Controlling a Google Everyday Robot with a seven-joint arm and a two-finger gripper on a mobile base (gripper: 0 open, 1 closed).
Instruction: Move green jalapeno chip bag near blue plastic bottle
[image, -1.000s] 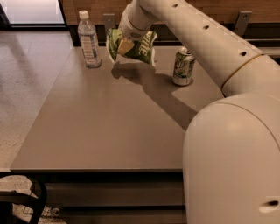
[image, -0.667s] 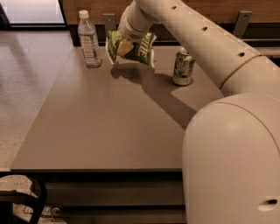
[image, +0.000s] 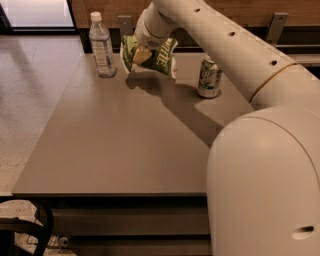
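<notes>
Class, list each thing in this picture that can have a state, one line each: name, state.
Crinkly light-green foil chip bag: being released, crumpled, apparently off the grey table.
Tall clear plastic bottle, white cap: upright, capped.
Green-and-white soda can: upright.
Gripper: opening to release bag, right of the bottle.

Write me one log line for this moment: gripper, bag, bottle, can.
gripper: opening to release chip bag | chip bag: above table, beside bottle, not touching | can: upright on table
</notes>
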